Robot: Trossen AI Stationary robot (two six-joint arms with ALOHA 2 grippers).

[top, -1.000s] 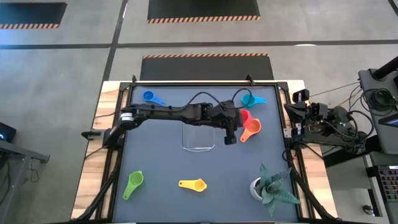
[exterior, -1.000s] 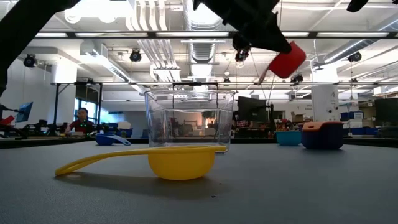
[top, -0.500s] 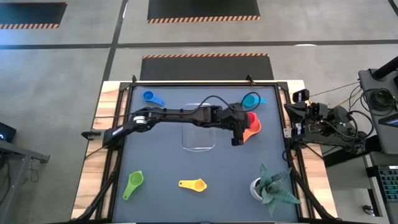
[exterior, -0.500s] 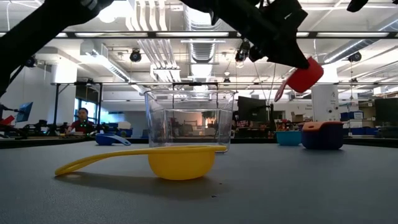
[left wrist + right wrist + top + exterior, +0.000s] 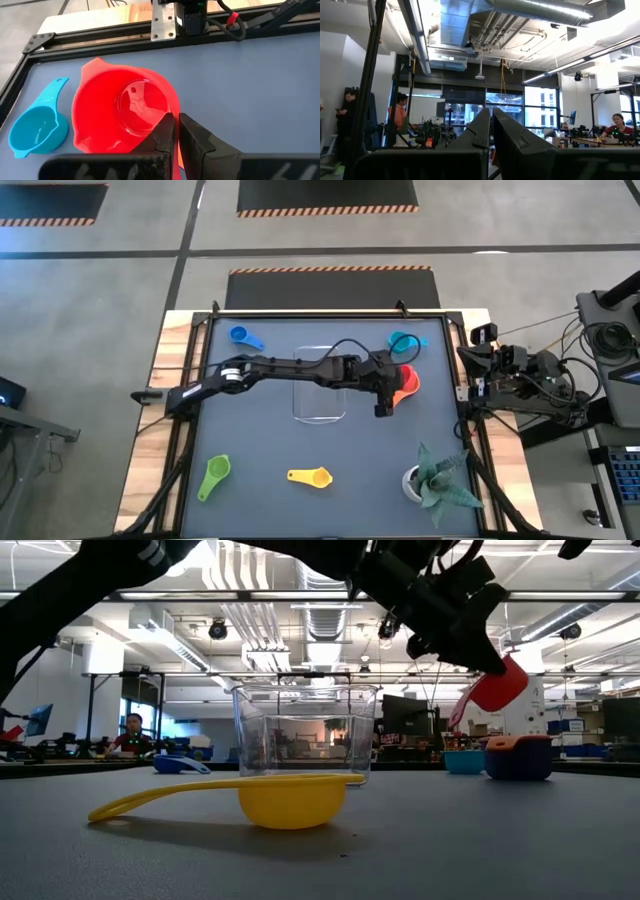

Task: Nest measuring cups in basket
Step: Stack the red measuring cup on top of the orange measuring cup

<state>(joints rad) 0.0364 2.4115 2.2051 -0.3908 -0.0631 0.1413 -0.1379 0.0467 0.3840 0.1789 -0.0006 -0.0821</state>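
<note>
The table (image 5: 250, 450) carries the clear basket (image 5: 319, 399) at its middle. The left arm reaches across above the basket; its gripper (image 5: 386, 392) is clamped on the red cup's (image 5: 494, 688) handle, holding it in the air over the orange cup (image 5: 405, 387). The right gripper (image 5: 491, 131) is closed, empty, parked off the table's right edge. Blue (image 5: 240, 336), teal (image 5: 403, 341), green (image 5: 215, 472) and yellow (image 5: 310, 476) cups lie scattered apart.

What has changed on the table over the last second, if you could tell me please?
The left pincer, shut on the red cup, carried it away from the basket and lower, over the orange cup. The other cups, basket and right arm stayed put.
</note>
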